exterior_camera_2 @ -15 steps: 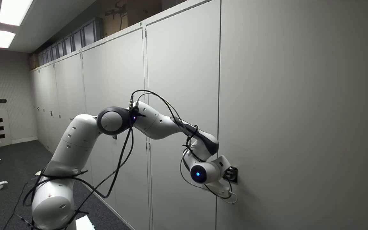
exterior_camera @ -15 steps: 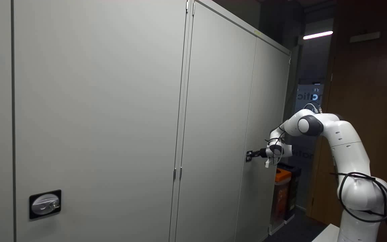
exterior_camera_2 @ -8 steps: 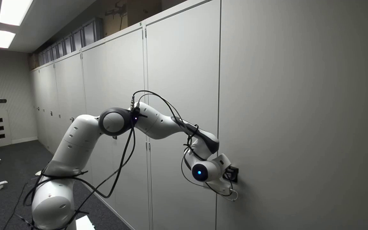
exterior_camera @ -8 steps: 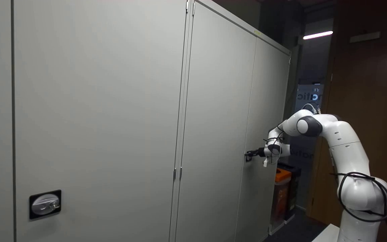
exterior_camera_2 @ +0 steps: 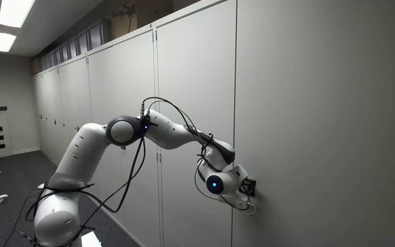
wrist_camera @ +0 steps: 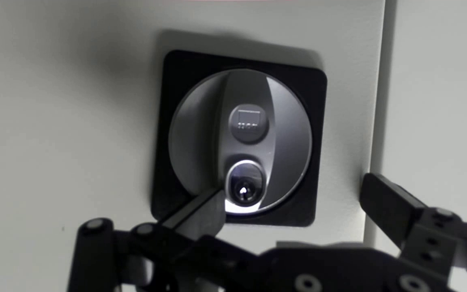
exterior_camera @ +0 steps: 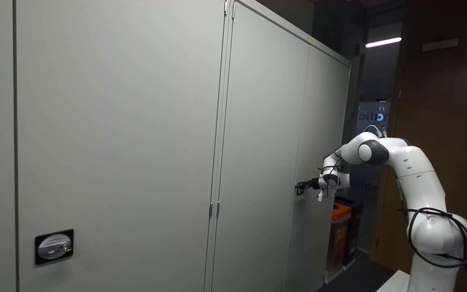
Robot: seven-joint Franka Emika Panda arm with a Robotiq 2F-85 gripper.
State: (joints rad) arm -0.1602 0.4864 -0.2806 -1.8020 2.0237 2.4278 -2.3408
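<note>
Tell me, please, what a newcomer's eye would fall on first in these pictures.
The white robot arm likely comes first, bent toward the grey cabinet doors in both exterior views. The wrist view centres on a round silver handle on its black plate, with open jaws at the bottom. An orange-lidded bin adds colour at lower right in an exterior view.

The handle [wrist_camera: 249, 125] is on the door [exterior_camera_2: 321, 103]; in both exterior views it lies just right of the seam [exterior_camera_2: 235, 103], with the end effector [wrist_camera: 292, 190] before it.
</note>
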